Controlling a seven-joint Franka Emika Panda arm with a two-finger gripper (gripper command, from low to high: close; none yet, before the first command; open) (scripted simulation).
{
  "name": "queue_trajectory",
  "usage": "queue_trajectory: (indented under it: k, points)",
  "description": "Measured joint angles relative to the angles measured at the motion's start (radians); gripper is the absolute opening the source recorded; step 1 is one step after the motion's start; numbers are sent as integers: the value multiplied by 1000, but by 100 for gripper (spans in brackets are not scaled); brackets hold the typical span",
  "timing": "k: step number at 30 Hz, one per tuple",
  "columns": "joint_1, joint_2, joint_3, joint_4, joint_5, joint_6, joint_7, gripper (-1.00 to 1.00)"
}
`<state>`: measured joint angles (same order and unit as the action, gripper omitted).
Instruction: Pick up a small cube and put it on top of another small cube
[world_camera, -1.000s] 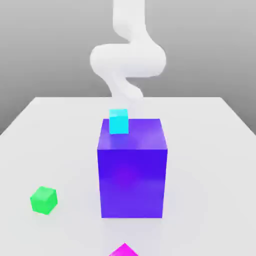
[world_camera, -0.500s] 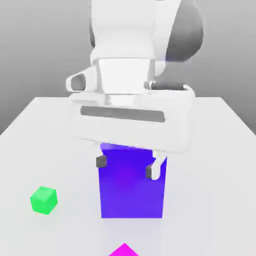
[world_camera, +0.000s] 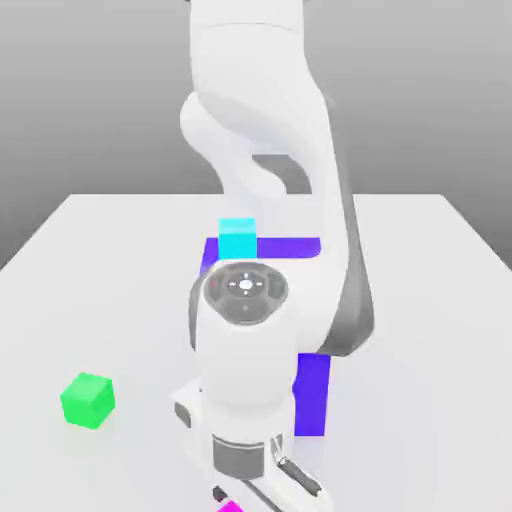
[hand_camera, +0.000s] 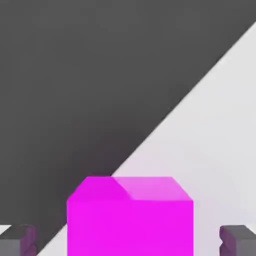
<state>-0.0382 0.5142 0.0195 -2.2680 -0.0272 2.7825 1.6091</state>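
While low, hand (hand_camera: 128, 241) astride magenta cube (hand_camera: 130, 227), fingers (hand_camera: 241, 242) clear of it

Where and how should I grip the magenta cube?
Probably by two opposite side faces, coming from above: the magenta cube has flat, parallel sides, and the open gripper already straddles it with a gap on either side, fingers roughly square to those faces.
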Motion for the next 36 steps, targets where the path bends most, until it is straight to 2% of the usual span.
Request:
queue_trajectory:
  k: [5,10,20,29,32,35,36]
  points:
    - [0,-3,0,-1,0,-1,1,-100]
    - [-14,-155,3,-40,13,-113,-7,-100]
    - [-169,-352,-110,-226,89,-126,-32,-100]
    - [-351,-526,-223,-398,31,-126,37,-100]
    - [-419,-488,-214,-419,40,-67,35,-100]
    - [-401,-387,-179,-417,89,29,0,-100]
    - [-407,-357,-169,-415,105,57,-11,100]
